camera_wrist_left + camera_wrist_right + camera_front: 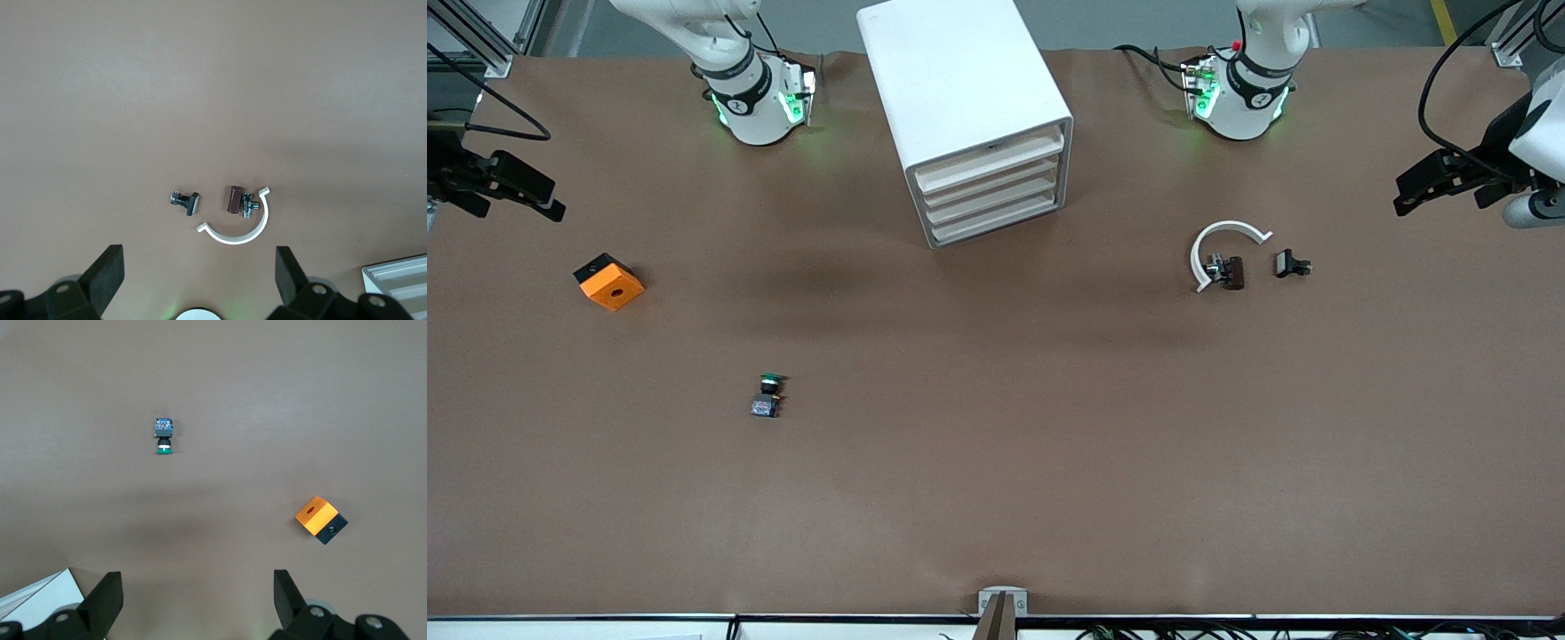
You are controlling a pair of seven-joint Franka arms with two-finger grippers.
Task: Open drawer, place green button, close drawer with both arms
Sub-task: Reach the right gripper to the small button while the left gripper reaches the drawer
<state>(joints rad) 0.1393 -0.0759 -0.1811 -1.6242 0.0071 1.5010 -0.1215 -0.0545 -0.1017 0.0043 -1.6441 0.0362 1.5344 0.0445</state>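
cabinet (965, 116): white box at the desk's (996, 498) 12 o'clock edge between the arm bases, all drawers shut.
drawer (989, 163): top one looks easiest; hook the front lip and pull straight out, or the light box may slide.
button (767, 395): lying on its side around 8 o'clock, nearer the camera than the orange block (609, 282).
left pincer (200, 277): released, high over the white strip (238, 230) and clips.
right pincer (197, 593): released, empty, high over the orange block's end.
tip: I'd steady the cabinet with one arm.
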